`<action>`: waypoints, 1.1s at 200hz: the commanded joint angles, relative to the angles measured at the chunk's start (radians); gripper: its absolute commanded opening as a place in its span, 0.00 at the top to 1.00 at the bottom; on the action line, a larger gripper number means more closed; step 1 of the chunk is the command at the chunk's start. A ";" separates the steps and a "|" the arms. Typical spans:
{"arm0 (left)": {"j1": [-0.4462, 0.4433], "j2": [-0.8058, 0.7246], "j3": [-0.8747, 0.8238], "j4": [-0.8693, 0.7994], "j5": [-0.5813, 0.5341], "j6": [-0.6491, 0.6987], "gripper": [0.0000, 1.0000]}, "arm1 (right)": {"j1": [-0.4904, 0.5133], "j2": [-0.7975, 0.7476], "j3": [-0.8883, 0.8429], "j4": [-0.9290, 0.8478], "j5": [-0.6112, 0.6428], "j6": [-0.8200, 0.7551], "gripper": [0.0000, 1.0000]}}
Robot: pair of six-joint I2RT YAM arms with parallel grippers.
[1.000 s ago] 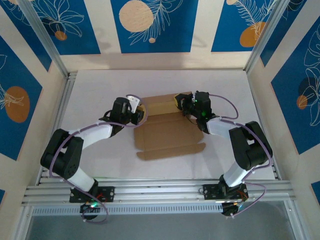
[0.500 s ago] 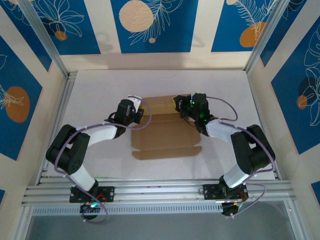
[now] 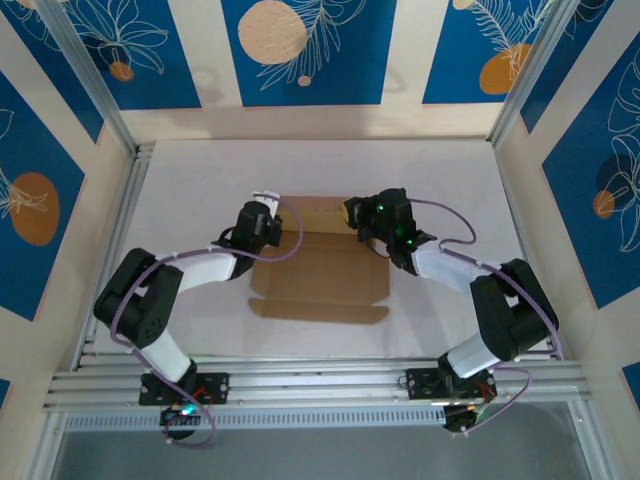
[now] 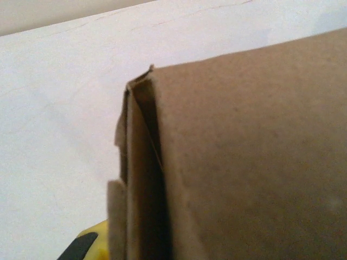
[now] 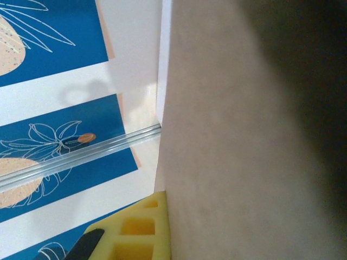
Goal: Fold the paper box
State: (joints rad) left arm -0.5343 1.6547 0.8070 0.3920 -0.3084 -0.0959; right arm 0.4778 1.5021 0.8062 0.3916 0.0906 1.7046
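as paper box (image 3: 320, 275) lies on tbl (image 3: 200, 170), blue panels (image 3: 350, 60) behind

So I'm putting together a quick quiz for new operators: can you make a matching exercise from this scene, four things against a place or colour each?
Things:
1. paper box
2. left hand
3. right hand
4. table

Descriptions:
a. white, underneath everything
b. at the box's far right corner
c. plain brown, mid-table
d. at the box's far left corner

Pairs: 1-c, 2-d, 3-b, 4-a
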 commanded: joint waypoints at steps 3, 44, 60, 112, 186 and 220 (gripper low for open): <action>-0.024 0.036 0.015 0.002 -0.107 0.013 1.00 | 0.038 -0.047 0.036 -0.177 -0.001 0.036 0.93; -0.063 0.066 0.029 0.016 -0.234 -0.017 0.98 | 0.083 -0.059 0.060 -0.218 0.033 0.082 0.93; -0.079 0.076 0.033 0.019 -0.261 -0.030 0.97 | 0.094 -0.058 0.066 -0.229 0.044 0.095 0.93; -0.084 0.075 0.005 0.026 -0.307 -0.084 0.89 | 0.091 -0.051 0.046 -0.238 0.072 0.069 0.93; -0.079 -0.099 -0.057 -0.018 -0.131 -0.078 0.45 | 0.021 -0.043 0.015 -0.195 0.031 0.022 0.94; -0.071 -0.179 -0.148 0.051 -0.107 -0.057 0.35 | 0.013 -0.047 0.010 -0.188 0.026 0.008 0.94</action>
State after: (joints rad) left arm -0.6102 1.5322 0.7170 0.4049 -0.4454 -0.1726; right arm 0.4957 1.4639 0.8394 0.2523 0.1299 1.7546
